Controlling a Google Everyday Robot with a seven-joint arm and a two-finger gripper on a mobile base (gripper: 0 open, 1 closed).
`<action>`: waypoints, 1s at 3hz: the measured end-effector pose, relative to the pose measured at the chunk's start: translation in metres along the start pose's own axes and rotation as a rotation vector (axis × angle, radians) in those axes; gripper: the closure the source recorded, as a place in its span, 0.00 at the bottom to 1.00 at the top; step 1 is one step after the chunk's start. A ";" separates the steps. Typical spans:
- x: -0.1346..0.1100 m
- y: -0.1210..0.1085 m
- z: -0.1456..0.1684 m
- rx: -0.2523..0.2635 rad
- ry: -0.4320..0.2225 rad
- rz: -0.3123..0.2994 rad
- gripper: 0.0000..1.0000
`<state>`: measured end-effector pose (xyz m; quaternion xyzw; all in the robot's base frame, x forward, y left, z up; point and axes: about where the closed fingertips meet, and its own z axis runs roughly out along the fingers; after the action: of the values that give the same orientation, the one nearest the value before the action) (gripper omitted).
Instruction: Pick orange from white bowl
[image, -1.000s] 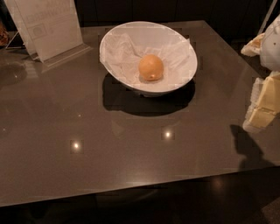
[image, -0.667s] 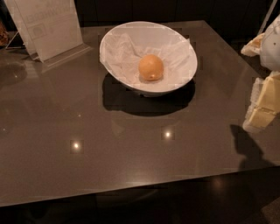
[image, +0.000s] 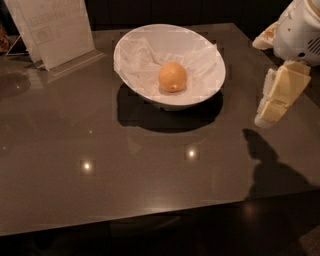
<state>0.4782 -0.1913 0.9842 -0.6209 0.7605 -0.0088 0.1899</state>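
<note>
The orange (image: 172, 77) is small, round and pale orange. It lies in the middle of the large white bowl (image: 131, 44), on the crumpled white paper that lines it. The bowl stands tilted at the back centre of the dark table. My gripper (image: 270, 112) hangs at the right edge of the view, above the table. It is to the right of the bowl, apart from it and a little nearer to me. It holds nothing that I can see. Its shadow falls on the table below it.
A clear acrylic sign stand (image: 52, 30) with a printed sheet stands at the back left. The dark glossy table (image: 150, 170) reflects two ceiling lights, and its front edge runs across the lower part of the view. The white arm body (image: 300, 30) is at the top right.
My gripper has moved a little up and to the left, toward the bowl. The bowl and the orange have not moved.
</note>
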 end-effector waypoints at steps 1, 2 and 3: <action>-0.033 -0.033 0.011 -0.021 -0.068 -0.057 0.00; -0.066 -0.064 0.025 -0.044 -0.131 -0.102 0.00; -0.071 -0.070 0.023 -0.026 -0.144 -0.104 0.00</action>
<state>0.5620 -0.1352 1.0001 -0.6610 0.7117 0.0358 0.2352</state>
